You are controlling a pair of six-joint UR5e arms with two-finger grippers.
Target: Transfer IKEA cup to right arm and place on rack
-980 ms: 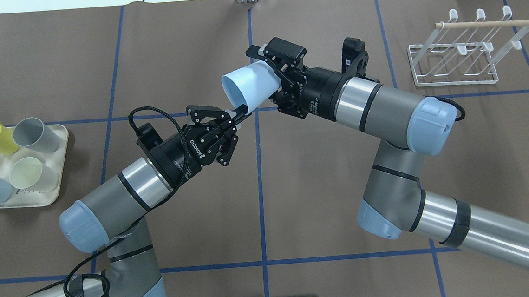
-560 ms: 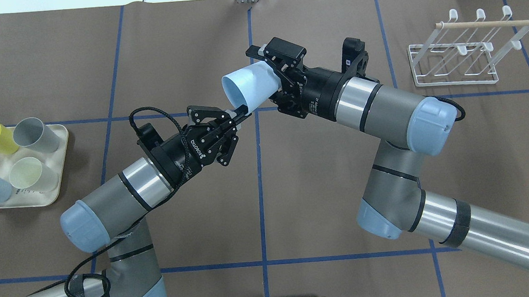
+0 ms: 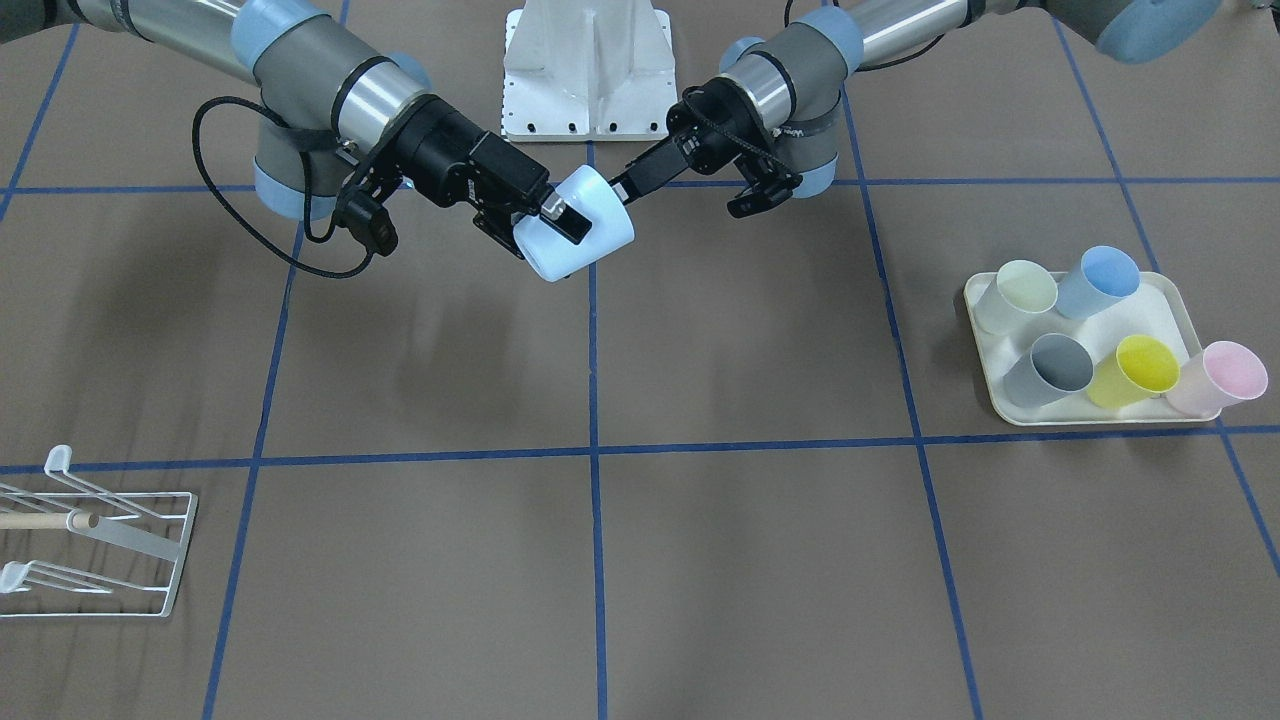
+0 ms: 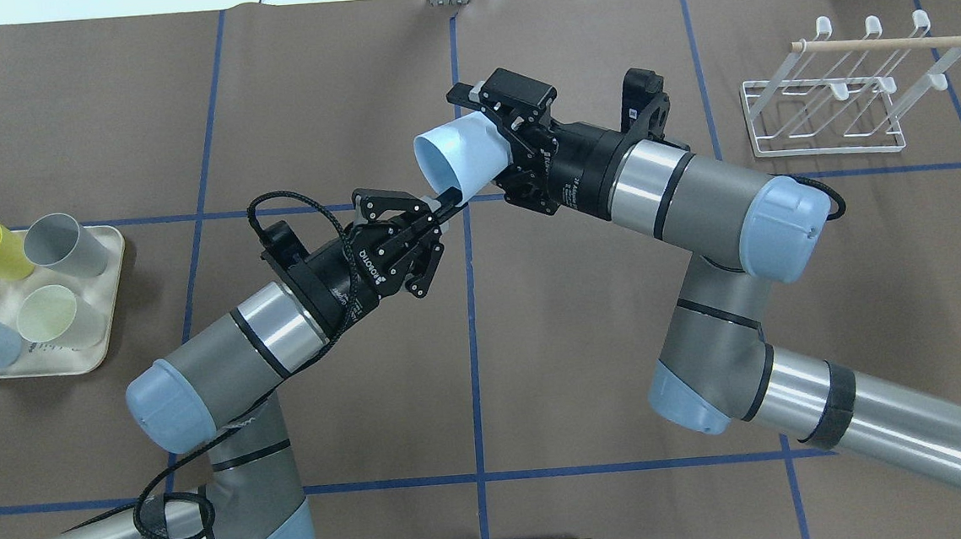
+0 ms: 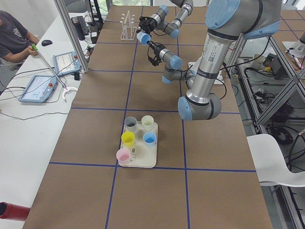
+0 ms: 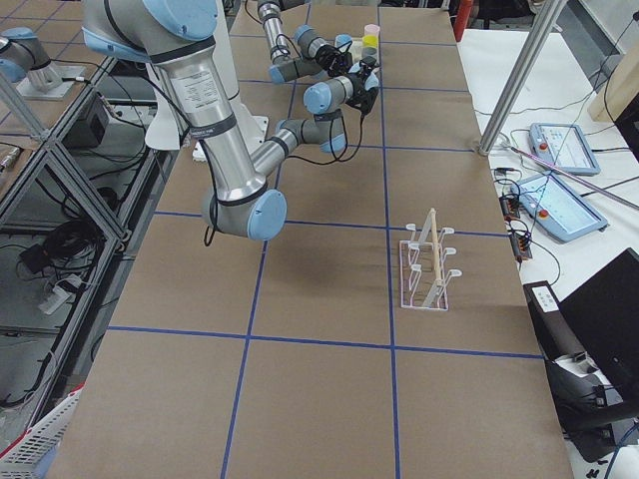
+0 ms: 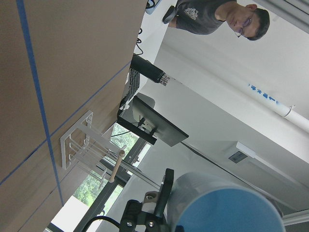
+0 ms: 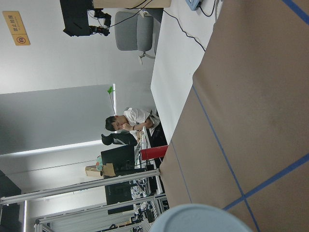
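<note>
cup (image 4: 460, 157) is in mid-air over the middle of the table (image 4: 620, 336), on its side, mouth pointing to the left end, base toward the right arm (image 4: 695, 195)

left gripper (image 4: 445, 208): fingers drawn together, pinching the cup wall at the lower part of the rim. front view agrees, left gripper (image 3: 625, 190) tips meet the rim of the cup (image 3: 600, 240)

right gripper (image 4: 472, 143): fingers sit on either side of the cup's base end. front view has one finger (image 3: 565, 220) lying across the cup wall; cannot tell whether they press on it or only straddle it

both arms angle in toward the centre line, wrists well above the table

left wrist cam: cup (image 7: 227, 208) fills the bottom right of the view, rack (image 7: 89, 150) on the table behind it
right wrist cam: only a pale curved bit of the cup (image 8: 198, 220) at the bottom edge

rack (image 4: 838, 90) stands in the far right corner of the table, nothing on its prongs, well apart from both grippers

tray (image 4: 72, 361) at the left edge of the table holds the spare cups (image 3: 1133, 370): cream, blue, grey and yellow on it, a pink one at its outer edge

a person (image 5: 14, 40) sits at the side desk past the far edge
</note>
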